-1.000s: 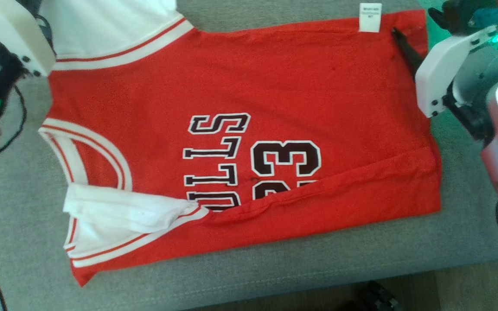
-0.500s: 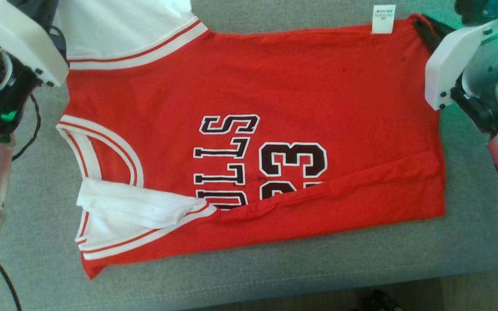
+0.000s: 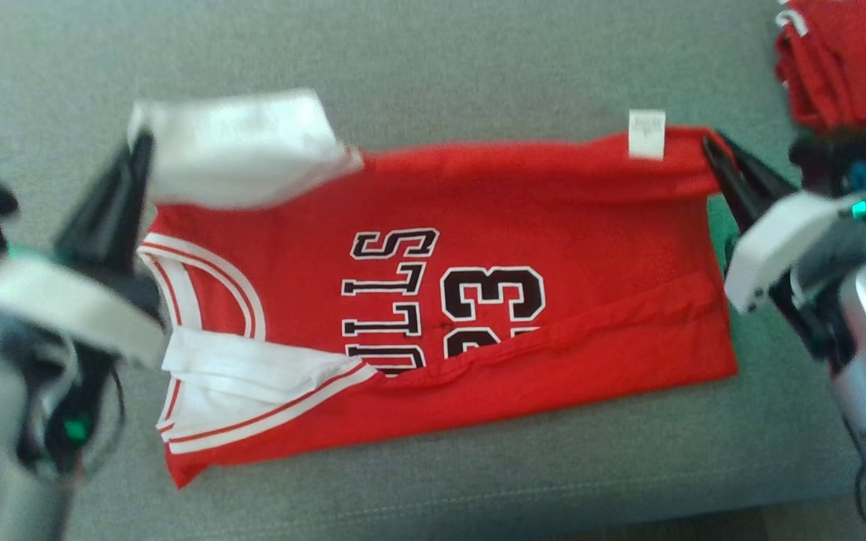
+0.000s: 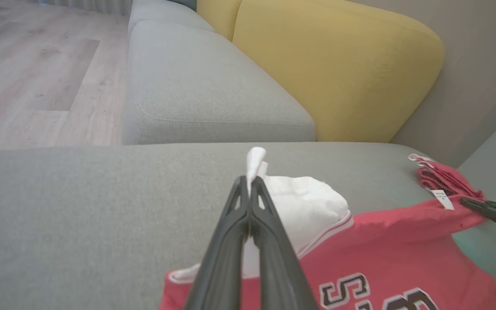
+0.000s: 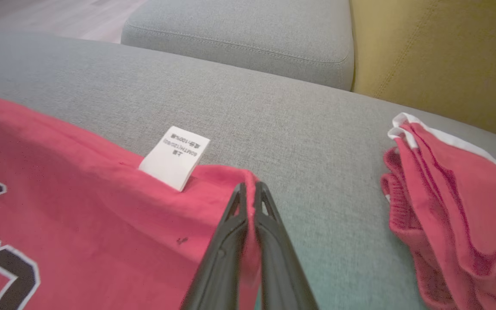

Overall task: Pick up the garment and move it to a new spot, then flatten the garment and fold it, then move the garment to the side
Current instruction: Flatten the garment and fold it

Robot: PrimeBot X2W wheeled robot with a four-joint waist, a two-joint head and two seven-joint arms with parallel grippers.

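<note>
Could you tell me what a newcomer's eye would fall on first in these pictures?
The red jersey with black lettering, spread across the grey sofa seat. Each far corner is pinched: the left pincer on its white sleeve, the right pincer on its red hem. A bright yellow cushion stands behind.

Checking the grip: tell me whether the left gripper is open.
No, the left gripper is shut on the white sleeve of the jersey.

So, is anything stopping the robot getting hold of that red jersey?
Nothing visible: the left end effector is shut on the jersey at its white sleeve, the right end effector at its red corner by the label.
</note>
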